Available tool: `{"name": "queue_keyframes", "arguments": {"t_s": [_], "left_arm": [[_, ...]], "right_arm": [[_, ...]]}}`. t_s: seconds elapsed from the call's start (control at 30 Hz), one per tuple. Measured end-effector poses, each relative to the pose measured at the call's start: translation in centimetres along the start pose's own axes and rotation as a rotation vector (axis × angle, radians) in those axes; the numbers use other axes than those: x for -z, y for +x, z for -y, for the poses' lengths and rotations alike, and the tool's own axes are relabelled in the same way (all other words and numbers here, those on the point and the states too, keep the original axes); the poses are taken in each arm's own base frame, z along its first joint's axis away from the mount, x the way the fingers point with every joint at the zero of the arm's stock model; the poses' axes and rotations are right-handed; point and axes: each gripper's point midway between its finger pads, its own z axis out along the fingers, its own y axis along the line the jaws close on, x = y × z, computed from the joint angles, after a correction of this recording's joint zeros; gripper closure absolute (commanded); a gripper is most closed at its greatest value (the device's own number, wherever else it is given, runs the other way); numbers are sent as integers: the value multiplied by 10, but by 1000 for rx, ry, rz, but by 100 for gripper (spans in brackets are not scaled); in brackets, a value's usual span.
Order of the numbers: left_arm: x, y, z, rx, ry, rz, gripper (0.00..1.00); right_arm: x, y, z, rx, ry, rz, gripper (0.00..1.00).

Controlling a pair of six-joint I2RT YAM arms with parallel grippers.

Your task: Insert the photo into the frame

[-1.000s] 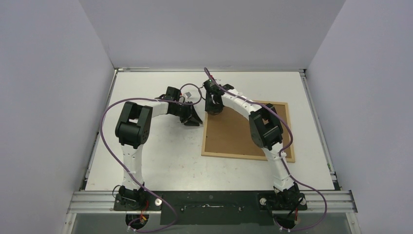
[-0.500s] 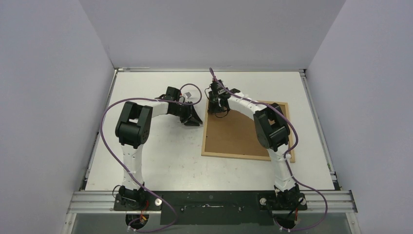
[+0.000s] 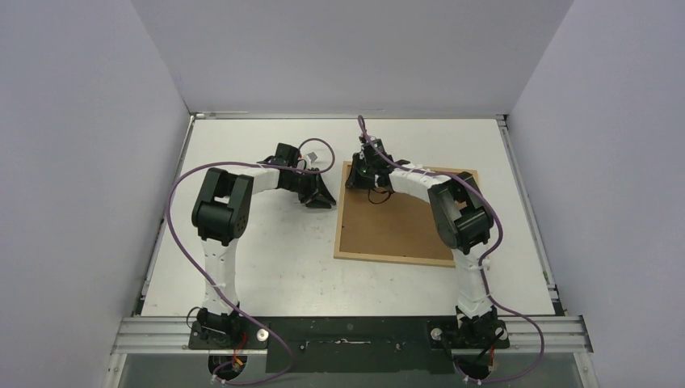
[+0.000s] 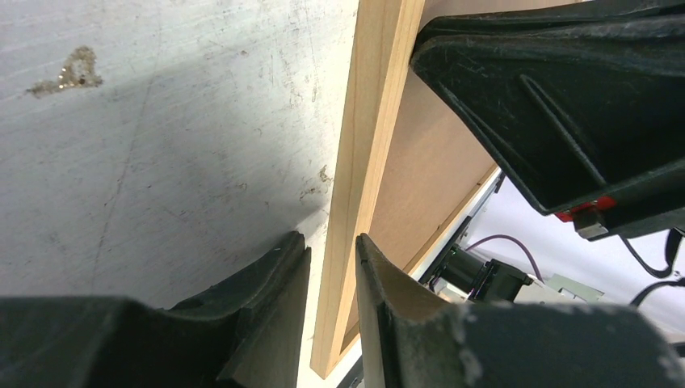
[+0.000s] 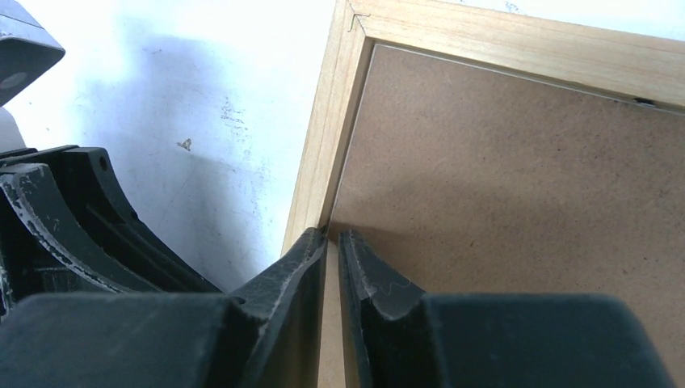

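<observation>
One frame face-down, brown board up, long axis left-right, slightly skewed.

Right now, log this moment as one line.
left gripper: part open at frame left rail | right gripper: astride same rail, grip unclear | photo: not visible

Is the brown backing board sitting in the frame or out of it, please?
In: the backing board fills the frame, its edges sitting inside the light-wood rails.

the left arm and right arm are white with bulky black joints, looping purple cables and scuffed black fingers.
</observation>
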Motion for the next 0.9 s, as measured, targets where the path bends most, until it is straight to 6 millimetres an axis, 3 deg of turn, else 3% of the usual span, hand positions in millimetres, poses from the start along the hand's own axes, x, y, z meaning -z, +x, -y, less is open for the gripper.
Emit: {"name": "queue_keyframes", "arguments": {"t_s": [0.17,0.5,0.9], "left_arm": [[0,0,0,2,0,1,73],[0,-1,0,1,-2,2,73],[1,-5,0,-1,-12,13,73]], "right_arm": [[0,1,1,-13,-61,30,98],[0,0,0,-3,-78,34,99],[0,-1,3,129,66,-2,100]]}}
